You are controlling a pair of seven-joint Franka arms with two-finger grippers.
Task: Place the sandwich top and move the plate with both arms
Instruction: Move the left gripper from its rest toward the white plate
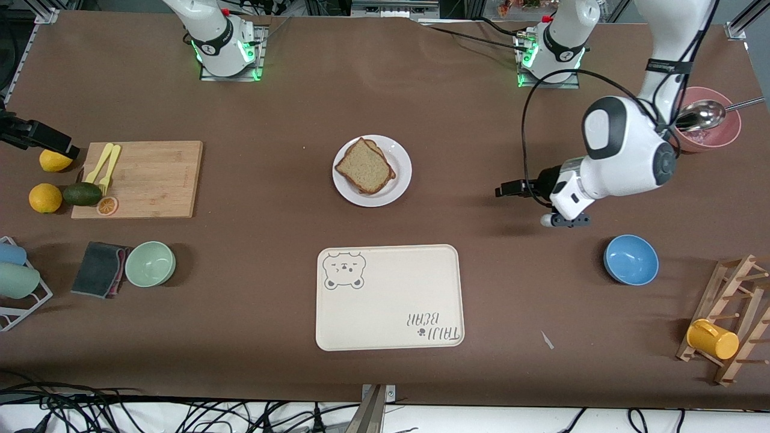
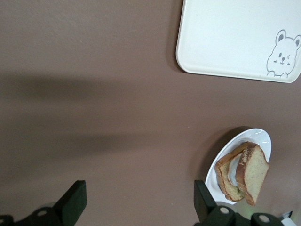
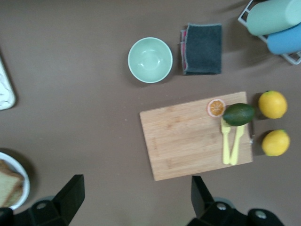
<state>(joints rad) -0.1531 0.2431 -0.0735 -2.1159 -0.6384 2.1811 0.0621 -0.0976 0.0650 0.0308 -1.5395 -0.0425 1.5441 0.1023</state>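
the right gripper [image 1: 63, 146] is seen at the right arm's end of the table, over a lemon [image 1: 54, 160] beside the cutting board [image 1: 150, 180]. its fingers are spread wide and nothing is held between them. the plate [image 1: 400, 180] is well apart from it, toward the middle of the table.

the plate is set on the bare table, farther from the front camera than the tray [image 1: 391, 300] and apart from it. the sandwich top [image 1: 364, 165] is laid on the lower slice on the plate, slightly askew, so the placing is judged done and the move of the plate is what is left.

the left gripper [image 1: 508, 189] is held low above the table, toward the left arm's end from the plate. its fingers are wide apart and empty, and are pointed toward the plate. this gripper is clearly the nearer of the two.

the plate is round, so no long axis is offered; its rim can be taken from either end. for a grasp with both arms, the longer reach is judged to fall to the right arm.
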